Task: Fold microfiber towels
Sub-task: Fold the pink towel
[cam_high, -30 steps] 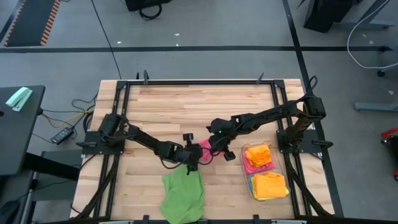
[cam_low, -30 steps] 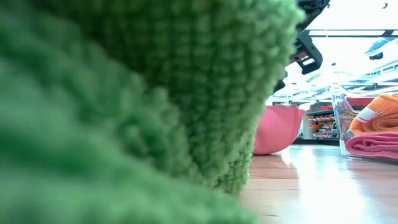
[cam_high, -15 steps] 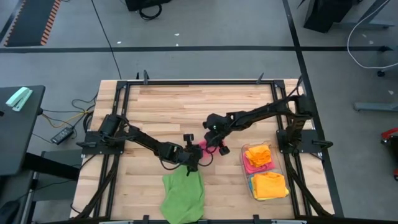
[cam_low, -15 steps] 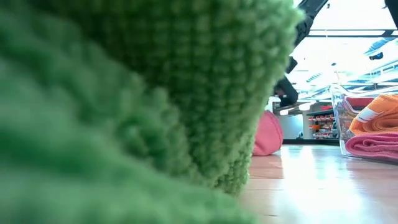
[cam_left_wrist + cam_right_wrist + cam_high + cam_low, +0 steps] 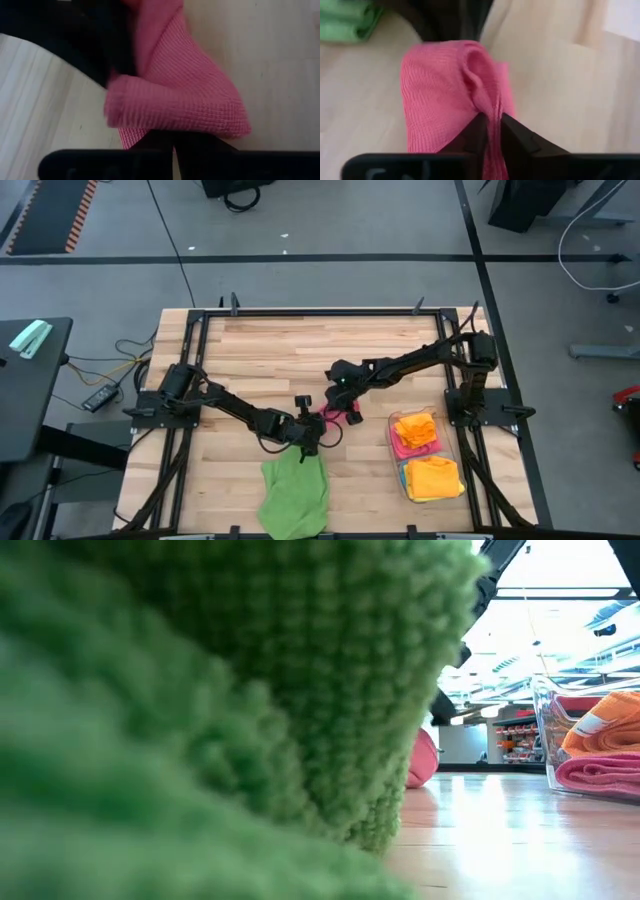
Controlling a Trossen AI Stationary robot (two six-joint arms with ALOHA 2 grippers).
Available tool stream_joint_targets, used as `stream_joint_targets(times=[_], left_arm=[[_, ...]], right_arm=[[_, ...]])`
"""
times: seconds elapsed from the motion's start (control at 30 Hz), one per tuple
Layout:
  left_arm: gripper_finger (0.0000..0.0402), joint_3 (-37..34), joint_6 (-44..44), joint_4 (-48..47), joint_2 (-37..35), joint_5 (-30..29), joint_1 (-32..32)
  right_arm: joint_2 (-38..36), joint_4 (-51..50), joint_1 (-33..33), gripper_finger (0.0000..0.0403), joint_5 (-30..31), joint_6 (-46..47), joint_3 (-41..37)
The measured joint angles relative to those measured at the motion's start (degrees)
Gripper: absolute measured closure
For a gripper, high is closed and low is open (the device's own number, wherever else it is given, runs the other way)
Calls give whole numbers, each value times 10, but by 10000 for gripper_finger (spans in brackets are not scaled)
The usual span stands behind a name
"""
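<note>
- One pink towel (image 5: 330, 417) rests mid-table, pinched between both grippers.
- Left gripper (image 5: 312, 432) and right gripper (image 5: 347, 406) each clamp it.
- One green towel (image 5: 295, 496) lies at the table's front edge.
- One clear bin (image 5: 392, 448) holds two orange towels (image 5: 433, 476) and a pink one.

A: What do the arms look like from above?

B: Both the left arm (image 5: 230, 408) and the right arm (image 5: 410, 365) are dark, slim, jointed links, each mounted on a black base bracket at its own table edge.

A: Any markings?

B: A small green light shows near the right arm's wrist. In the wrist views, the fingers (image 5: 520, 137) are plain matt black.
</note>
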Motion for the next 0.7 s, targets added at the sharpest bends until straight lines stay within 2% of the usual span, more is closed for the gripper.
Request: stream_joint_targets(times=[0.17,0.37,0.57,0.7], left_arm=[[377,0,0,0,0,0,0],[391,0,0,0,0,0,0],[383,0,16,-4,-12,0,-10],[379,1,29,-45,-44,-18,-21]], right_arm=[[-10,0,-17,303,-7,45,0],[-7,0,-33,260,-8,78,0],[1,-9,-26,249,-8,53,0],[10,-4,-17,250,0,47,0]])
